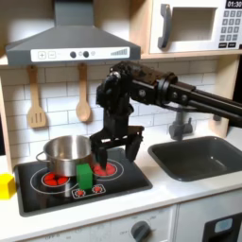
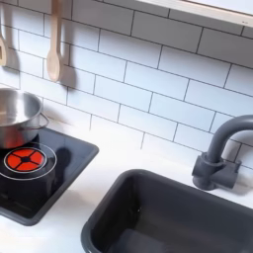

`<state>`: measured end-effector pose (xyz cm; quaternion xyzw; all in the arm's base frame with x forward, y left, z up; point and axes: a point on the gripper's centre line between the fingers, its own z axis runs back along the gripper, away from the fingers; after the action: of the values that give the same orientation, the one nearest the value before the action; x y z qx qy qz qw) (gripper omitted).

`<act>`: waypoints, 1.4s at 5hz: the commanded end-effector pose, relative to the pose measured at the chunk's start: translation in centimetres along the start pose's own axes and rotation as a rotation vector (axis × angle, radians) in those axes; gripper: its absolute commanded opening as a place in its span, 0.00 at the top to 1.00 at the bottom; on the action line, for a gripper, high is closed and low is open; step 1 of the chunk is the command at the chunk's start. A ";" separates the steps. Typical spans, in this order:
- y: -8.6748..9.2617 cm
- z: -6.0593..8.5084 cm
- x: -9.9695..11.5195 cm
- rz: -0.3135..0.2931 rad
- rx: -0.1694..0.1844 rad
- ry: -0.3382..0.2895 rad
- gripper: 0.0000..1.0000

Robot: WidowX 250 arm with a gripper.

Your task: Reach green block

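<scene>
In the first exterior view, the open pincer [image 1: 118,144] hangs above and right of the green block [image 1: 84,177], not touching it.

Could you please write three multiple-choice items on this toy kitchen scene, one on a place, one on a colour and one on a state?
1. Where does the green block stand?
A. in the sink
B. on the stovetop, in front of the steel pot
C. on the range hood

2. What colour is the block at the first exterior view's left edge of the counter?
A. yellow
B. blue
C. white

3. How is the gripper?
A. shut on the pot
B. shut on a spoon
C. open, above the stovetop

Answers: 
1 B, the block sits on the black stovetop by the steel pot. 
2 A, the yellow block is there. 
3 C, its fingers are spread with nothing between them.
</scene>
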<state>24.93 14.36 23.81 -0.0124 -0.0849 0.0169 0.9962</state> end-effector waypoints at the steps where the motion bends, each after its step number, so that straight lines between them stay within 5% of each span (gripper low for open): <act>1: -0.1 -0.9 2.2 0.020 0.013 0.001 0.00; 7: 0.9 -4.1 6.5 0.096 0.039 0.028 0.00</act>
<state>32.07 15.31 20.67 0.0007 -0.0663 0.0652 0.9957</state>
